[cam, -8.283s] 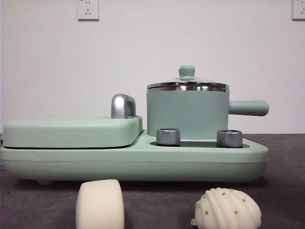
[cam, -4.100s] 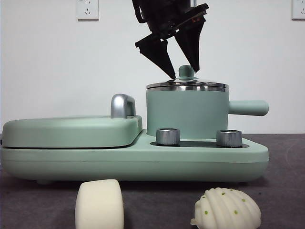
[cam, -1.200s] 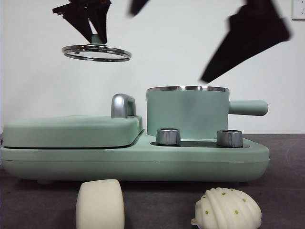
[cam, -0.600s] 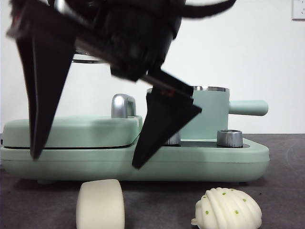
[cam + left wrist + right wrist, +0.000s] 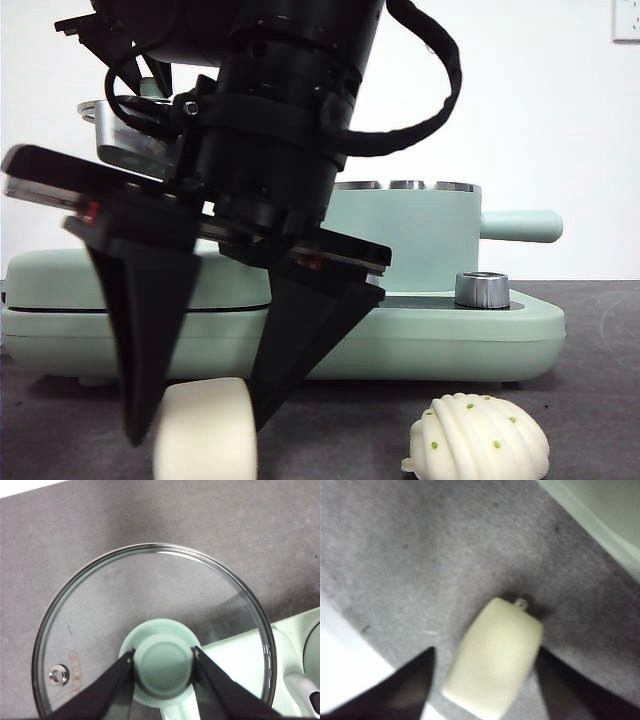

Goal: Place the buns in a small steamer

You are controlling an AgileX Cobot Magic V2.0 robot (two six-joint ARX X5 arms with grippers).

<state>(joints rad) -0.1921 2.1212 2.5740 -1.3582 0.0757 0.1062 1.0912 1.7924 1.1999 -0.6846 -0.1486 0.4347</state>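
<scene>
Lid (image 5: 150, 630) held aloft off to the side by left gripper (image 5: 162, 662), clamped on knob, leaving steamer (image 5: 420, 235) open for loading. Right gripper (image 5: 200, 415) spread wide, straddling smooth bun (image 5: 205, 430) on table, not yet gripping. Ridged bun (image 5: 478, 438) lying apart, in front of steamer.

1. Looks like a lab test bench: bare white wall (image 5: 560, 120), two wall sockets (image 5: 627, 20).
2. Plain grey worktop (image 5: 590, 400), just a mint-green cooker (image 5: 480, 330) and two buns staged on it.
</scene>
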